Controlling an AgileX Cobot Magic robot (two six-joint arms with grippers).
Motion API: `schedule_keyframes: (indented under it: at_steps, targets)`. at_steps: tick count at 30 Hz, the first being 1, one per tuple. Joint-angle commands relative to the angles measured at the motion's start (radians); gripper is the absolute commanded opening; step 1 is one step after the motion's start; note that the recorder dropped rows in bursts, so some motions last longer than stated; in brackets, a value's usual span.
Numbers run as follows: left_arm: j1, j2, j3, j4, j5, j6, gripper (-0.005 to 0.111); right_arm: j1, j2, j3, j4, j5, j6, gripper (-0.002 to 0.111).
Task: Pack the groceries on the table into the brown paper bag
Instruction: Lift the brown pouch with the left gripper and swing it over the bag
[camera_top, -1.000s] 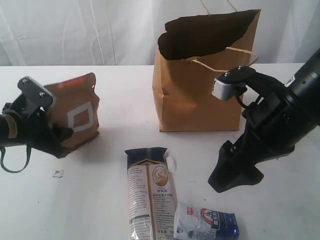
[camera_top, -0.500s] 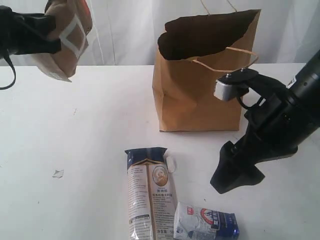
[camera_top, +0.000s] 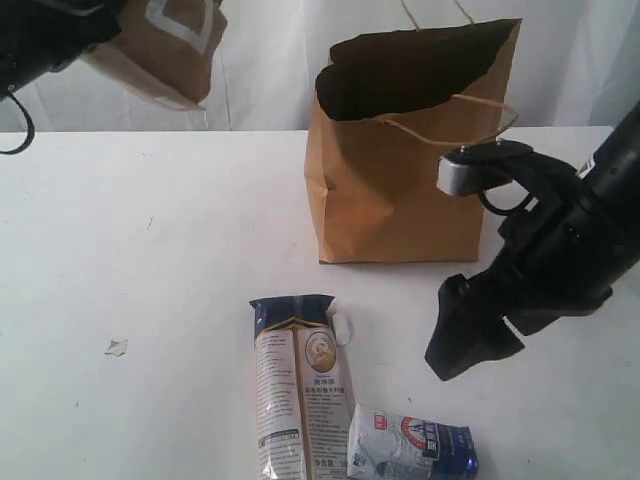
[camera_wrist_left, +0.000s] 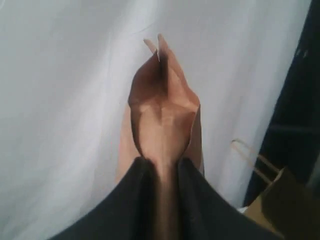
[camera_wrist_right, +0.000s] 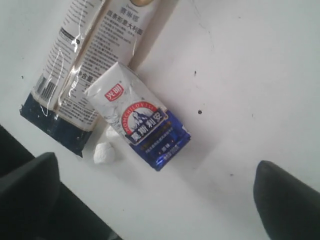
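My left gripper (camera_top: 108, 22) is shut on the brown pouch (camera_top: 170, 45) with a white square and holds it high above the table (camera_top: 150, 250), left of the brown paper bag (camera_top: 400, 190). In the left wrist view the pouch (camera_wrist_left: 162, 110) is pinched between the two dark fingers of that gripper (camera_wrist_left: 161, 162). The bag stands upright with its mouth open. A long noodle packet (camera_top: 298, 390) and a small blue-white carton (camera_top: 410, 452) lie near the front edge. My right gripper (camera_top: 470, 340) hangs open well above the table, right of the carton (camera_wrist_right: 140, 120).
A small white lump (camera_top: 341, 327) lies by the noodle packet (camera_wrist_right: 95, 45). A paper scrap (camera_top: 116, 347) sits at the left front. A white curtain hangs behind the table. The bag's handle (camera_wrist_left: 250, 155) shows in the left wrist view.
My left gripper has lifted the pouch off the table, up and to the right towards the bag. The right arm has barely shifted.
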Motion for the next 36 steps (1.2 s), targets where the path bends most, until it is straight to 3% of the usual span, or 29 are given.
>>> schedule_keyframes:
  at_steps: [1,3,6,9,14,23,36]
  targets:
    - [0.003,0.100,-0.109,-0.011,-0.184,-0.163,0.000,0.003,0.000,0.002,-0.033,0.038,0.058,0.080]
    - [0.003,0.147,-0.162,0.029,-0.184,-0.229,0.000,0.003,0.000,0.002,-0.035,0.031,0.085,0.054]
    - [0.003,0.172,-0.210,0.141,-0.184,-0.247,0.000,0.003,0.000,0.002,-0.035,0.002,0.085,0.000]
    - [0.003,0.172,-0.221,0.219,-0.184,-0.293,0.000,0.003,0.000,0.002,-0.030,-0.080,0.102,0.000]
    - [-0.006,0.172,-0.221,0.155,-0.184,-0.371,0.000,0.003,0.000,0.002,-0.030,-0.140,0.106,0.000]
    - [-0.124,0.172,-0.248,0.148,-0.184,-0.385,0.000,0.003,0.000,0.002,-0.030,-0.140,0.123,0.000]
    - [-0.141,0.169,-0.278,0.225,-0.184,-0.501,0.000,0.003,0.000,0.002,-0.030,-0.162,0.123,0.000]
